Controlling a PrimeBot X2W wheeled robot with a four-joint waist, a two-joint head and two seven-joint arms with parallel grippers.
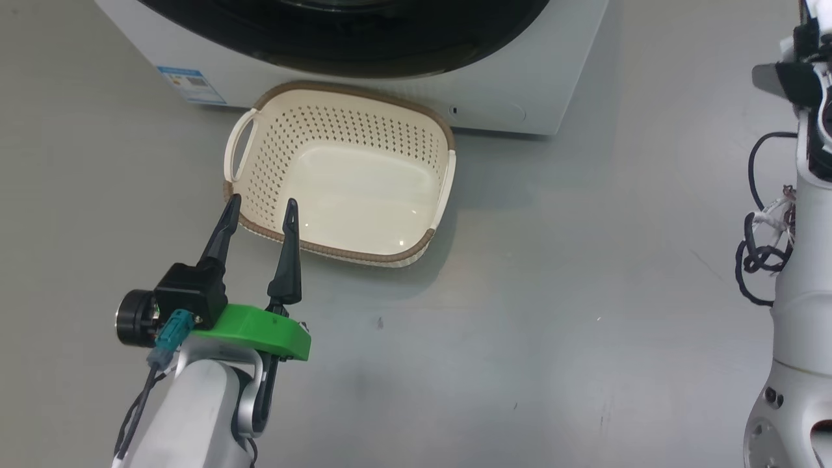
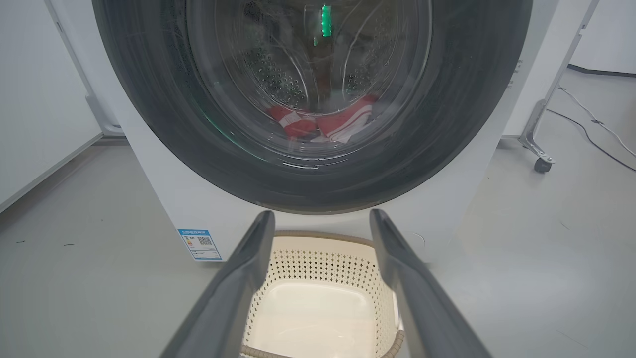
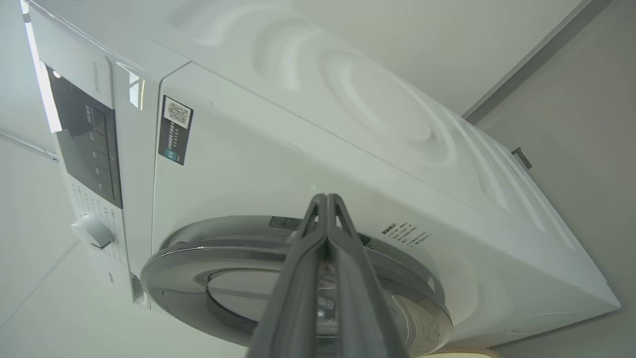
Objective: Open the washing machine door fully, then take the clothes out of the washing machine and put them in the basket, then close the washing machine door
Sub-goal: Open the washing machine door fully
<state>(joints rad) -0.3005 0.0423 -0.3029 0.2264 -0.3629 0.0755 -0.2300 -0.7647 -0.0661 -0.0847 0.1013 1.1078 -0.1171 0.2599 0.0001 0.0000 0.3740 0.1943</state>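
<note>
The washing machine [image 1: 552, 78] stands at the top of the head view, its black-rimmed door [image 1: 364, 45] shut against the front. In the left wrist view the red and white clothes [image 2: 323, 122] lie inside the drum behind the door [image 2: 164, 124] glass. The cream basket [image 1: 338, 123] sits on the floor right before the machine, with nothing in it. My left gripper [image 1: 260, 208] hovers open over the basket's near left rim, pointing at the door [image 2: 322, 214]. My right gripper [image 3: 325, 196] is shut on nothing, its tips close to the door's rim [image 3: 198, 258].
Grey floor spreads around the basket. My right arm's pale forearm [image 1: 799, 292] with dangling cables rises along the right edge. A wheeled metal leg [image 2: 541, 164] and a floor cable [image 2: 596, 124] lie right of the machine. The control knob [image 3: 92, 231] sits beside the door.
</note>
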